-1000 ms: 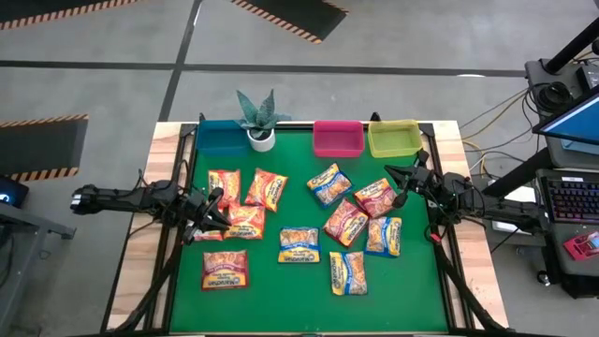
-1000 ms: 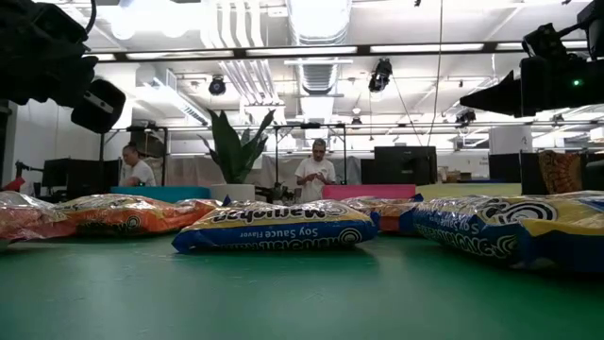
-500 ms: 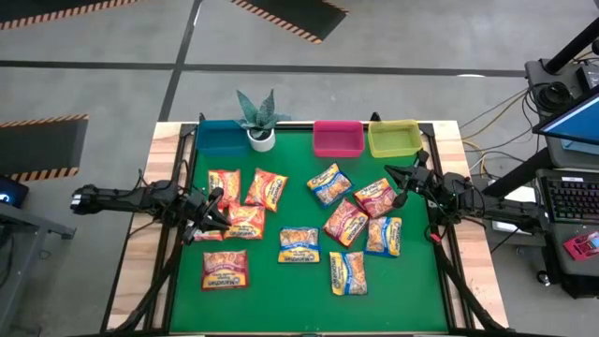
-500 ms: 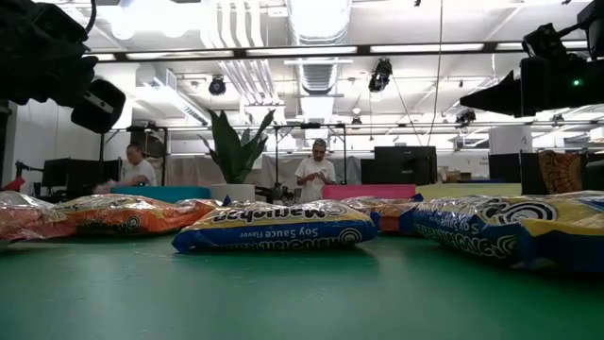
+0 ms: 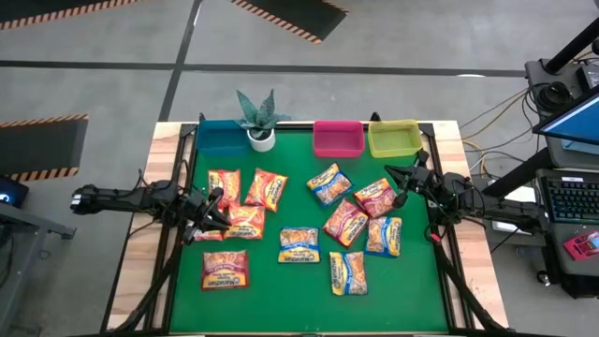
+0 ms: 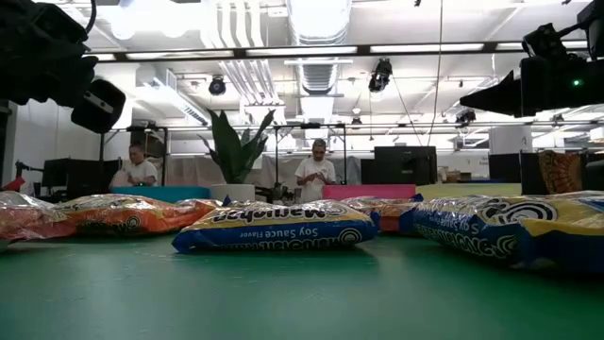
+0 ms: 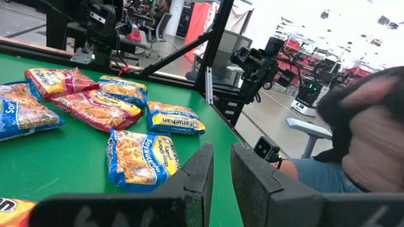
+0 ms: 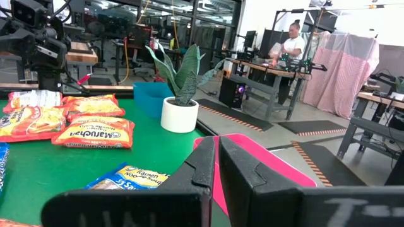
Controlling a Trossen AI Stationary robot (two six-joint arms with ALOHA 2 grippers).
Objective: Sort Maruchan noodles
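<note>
Table (image 5: 309, 300): green mat in a wood frame, seen from above.

Left gripper (image 5: 221, 220): hung over the mat's left side, fingers (image 7: 199, 173) almost together with a thin gap between them, holding nothing; its tip was just beside the left group of packets.

Left group of noodles, five packets: a red one (image 5: 224, 184) and an orange one (image 5: 266, 188) side by side nearer the bins; another orange one (image 5: 246, 221) at the gripper's tip; one partly hidden under the gripper; a maroon one (image 5: 226, 269) alone nearer the front edge.

Blue bin (image 5: 220, 137): back edge, left. Plant (image 5: 260, 120) in a white pot stood just beside it (its leaves overlapped the bin's corner from above).

Centre: one blue-and-yellow packet (image 5: 299, 243), flat, apart from both groups; in the low view its label was upside down.

Red bin (image 5: 338, 139): back edge, middle.

Right group of noodles, five packets: blue-and-yellow (image 5: 328, 183) near the red bin; maroon (image 5: 375, 197) and red (image 5: 346, 222) touching; blue-and-yellow (image 5: 384, 236) beside them; blue-and-yellow (image 5: 348, 271) nearest the front.

Yellow-green bin (image 5: 394, 139): back edge, right.

Right gripper (image 5: 401, 184): hung above the maroon packet's edge, fingers (image 8: 205, 165) pressed together, empty (a slit showed in its wrist view).

Room behind: two people at benches in the low view.
</note>
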